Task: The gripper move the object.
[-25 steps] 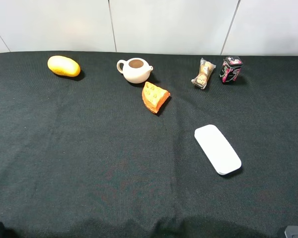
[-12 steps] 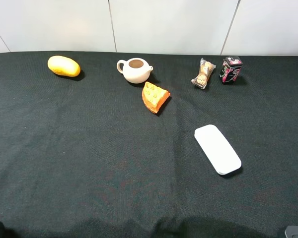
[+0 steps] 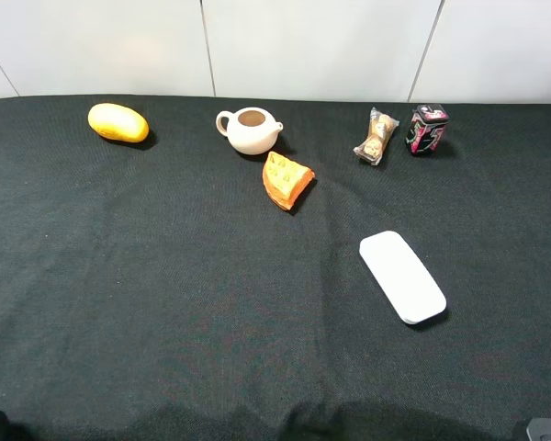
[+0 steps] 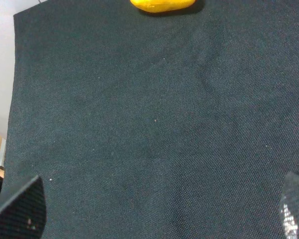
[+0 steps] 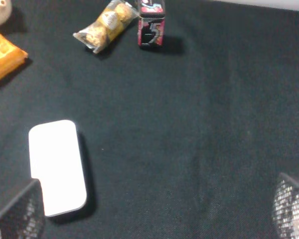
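**No object shifted; only the left claw waits at the near edge**

Nothing on the tabletop (image 3: pixel 165 303) has moved since the earlier frames, and only the left arm sits where it was.

From the right claw (image 5: pixel 154 214) outward: its two fingertips (image 5: pixel 20 214) show at the lower corners of the right wrist view, spread far apart and holding nothing. Just beyond one fingertip lies a white rounded case (image 5: pixel 57 167), flat on the black cloth. Farther off, near the top of that view, the black carton (image 5: pixel 151 23) with pink and white graphics stands upright, well apart from the claw. Just beside it lies a clear-wrapped snack packet (image 5: pixel 105 25).

The left claw (image 4: pixel 159 209) likewise has its fingers wide apart over bare cloth, with a yellow mango (image 4: pixel 162 4) at the top edge.

From the high camera, the carton (image 3: pixel 426 128) sits in the upper right, the packet (image 3: pixel 376 136) to its left, then a cream teapot (image 3: pixel 249 130), an orange wedge (image 3: pixel 286 180) below it, and the mango (image 3: pixel 118 122) upper left.
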Controlling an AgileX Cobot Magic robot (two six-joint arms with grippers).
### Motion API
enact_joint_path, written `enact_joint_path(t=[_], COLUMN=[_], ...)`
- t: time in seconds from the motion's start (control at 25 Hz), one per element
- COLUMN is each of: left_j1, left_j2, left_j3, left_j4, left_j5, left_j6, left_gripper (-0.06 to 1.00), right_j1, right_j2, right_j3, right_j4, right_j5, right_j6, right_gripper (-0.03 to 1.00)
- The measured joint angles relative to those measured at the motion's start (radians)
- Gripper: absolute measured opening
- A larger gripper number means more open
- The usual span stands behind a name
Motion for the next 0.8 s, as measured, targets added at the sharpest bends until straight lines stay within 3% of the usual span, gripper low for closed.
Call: enact_joint_path(t=[0.24, 0.44, 0.8], left_j1=[0.0, 0.0, 0.0], left_j2=[0.0, 0.0, 0.0], left_j3=[0.0, 0.0, 0.0], left_j4=[0.0, 0.0, 0.0], left_j5=[0.0, 0.0, 0.0], left_j6=[0.0, 0.0, 0.0], left_gripper=[0.99, 0.99, 0.99], right_j1=[-0.006, -0.063, -0.079], right_j2=[-0.108, -0.173, -0.173], right_j3=[0.098, 0.124, 0.131], right_j4=[-0.02, -0.027, -0.029], right_j5=[-0.064, -0.11, -0.127], right_j6=[0.001, 0.002, 0.003], right_gripper=[0.69, 0.69, 0.69])
